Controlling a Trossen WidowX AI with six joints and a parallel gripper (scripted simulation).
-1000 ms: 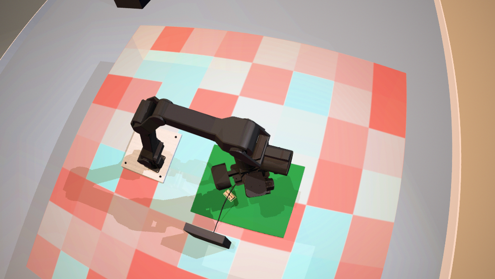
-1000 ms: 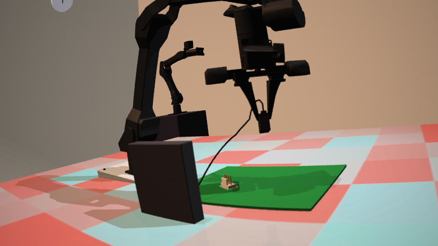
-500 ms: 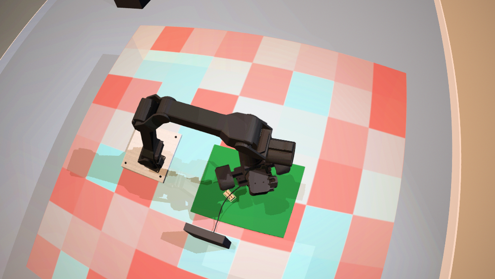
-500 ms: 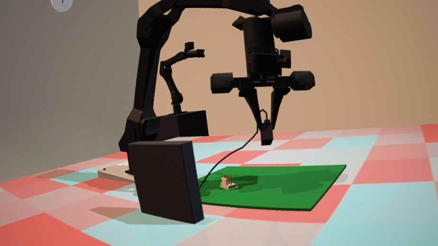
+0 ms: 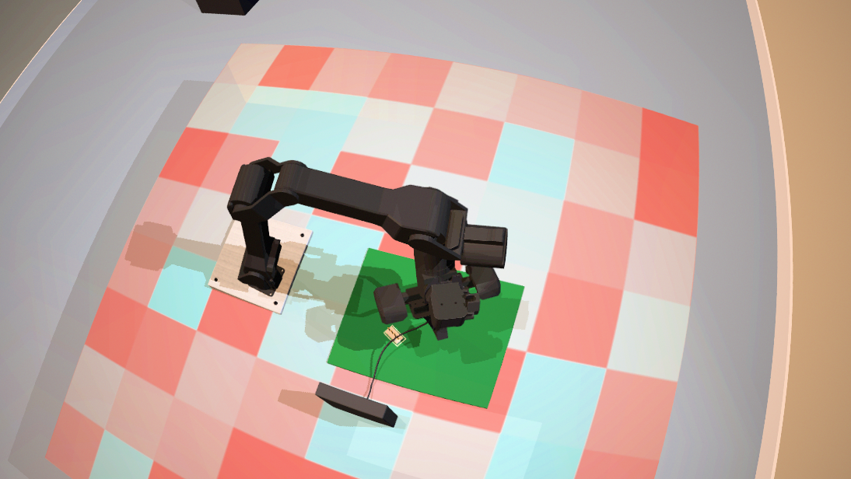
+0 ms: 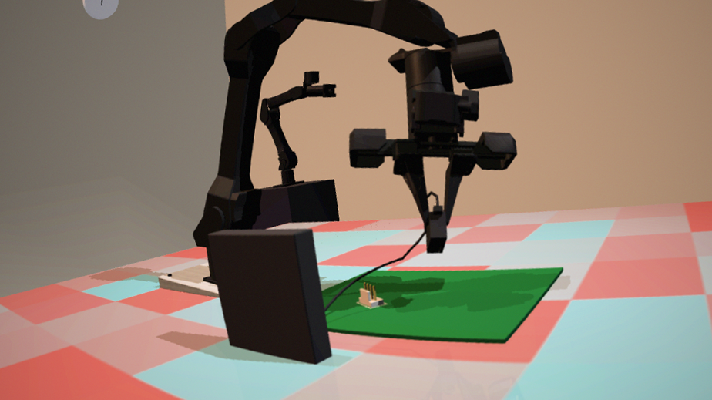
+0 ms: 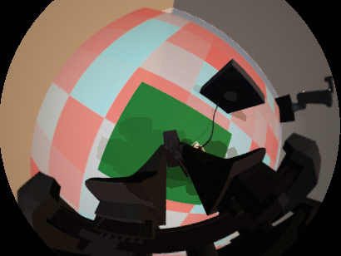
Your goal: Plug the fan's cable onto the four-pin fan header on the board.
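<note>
Fan: the dark flat box (image 6: 269, 293) stands on edge nearest the exterior camera, off the near-left edge of the board.
Cable: a thin dark cable (image 6: 366, 273) rises from behind the fan up to the plug, with slack along the way.
Header: the pale four-pin header (image 6: 370, 297) sits on the green board (image 6: 484, 306) near its fan-side edge, pins upright, nothing on it.
Plug: the small dark plug (image 6: 436, 233) hangs in the air over the board, well above it and not on the header.
Gripper: the gripper (image 6: 435, 221) points down, fingers pinching the plug.
Key relation: from the plug, the header lies below and off toward the fan; in the top view the header (image 5: 393, 336) shows just beside the gripper (image 5: 442, 330), not under it.
Row axis: the pin row runs slantwise across the board; whether the plug matches it I cannot tell.
Judgement: the plug likely needs shifting over the pins before lowering.
</note>
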